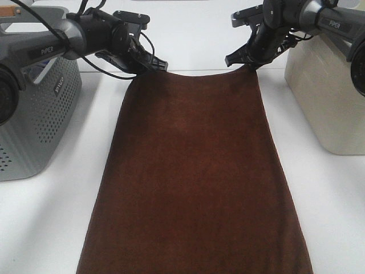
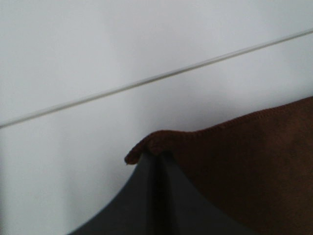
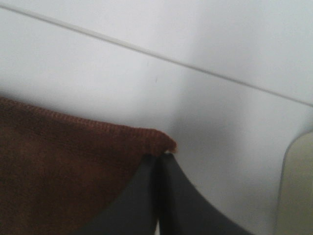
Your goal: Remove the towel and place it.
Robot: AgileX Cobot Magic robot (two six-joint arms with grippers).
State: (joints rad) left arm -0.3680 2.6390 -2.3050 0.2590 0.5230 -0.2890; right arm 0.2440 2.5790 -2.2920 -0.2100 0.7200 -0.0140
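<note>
The dark brown towel (image 1: 194,171) lies spread lengthwise down the middle of the white table, its near end running off the lower edge of the exterior view. My left gripper (image 1: 153,67) is shut on its far left corner (image 2: 146,147). My right gripper (image 1: 246,64) is shut on its far right corner (image 3: 156,141). Both corners are pinched and held slightly up, so the far hem sags a little between them. In each wrist view the dark fingers (image 2: 156,196) (image 3: 156,196) are pressed together with the stitched hem between them.
A grey perforated basket (image 1: 34,120) stands at the left of the table. A cream bin (image 1: 328,97) stands at the right; its edge also shows in the right wrist view (image 3: 298,191). The table's far edge (image 2: 146,81) meets a white wall behind the grippers.
</note>
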